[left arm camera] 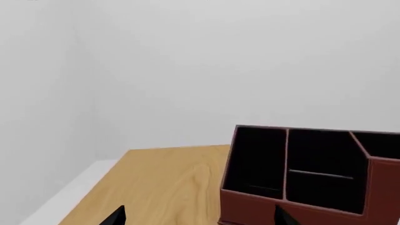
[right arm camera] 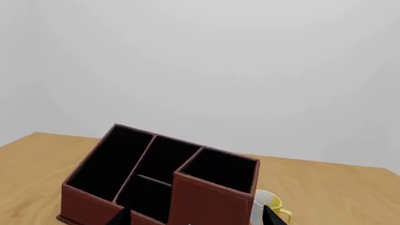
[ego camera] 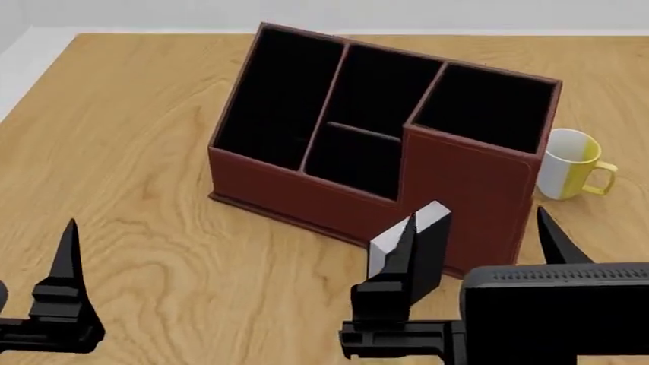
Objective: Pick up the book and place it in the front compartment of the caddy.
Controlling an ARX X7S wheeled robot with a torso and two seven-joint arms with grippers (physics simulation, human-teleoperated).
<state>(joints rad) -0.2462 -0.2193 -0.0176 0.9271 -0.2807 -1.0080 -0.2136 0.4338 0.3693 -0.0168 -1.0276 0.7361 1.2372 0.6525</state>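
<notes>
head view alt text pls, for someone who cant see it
A red-brown caddy with four black cells sits angled on a wooden table. In front of it a thin book stands upright; a yellow and white mug stands beside the caddy.

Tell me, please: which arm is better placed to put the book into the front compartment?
Right. Its gripper is empty, just short of the book and the caddy. The left gripper is empty, farther away.
</notes>
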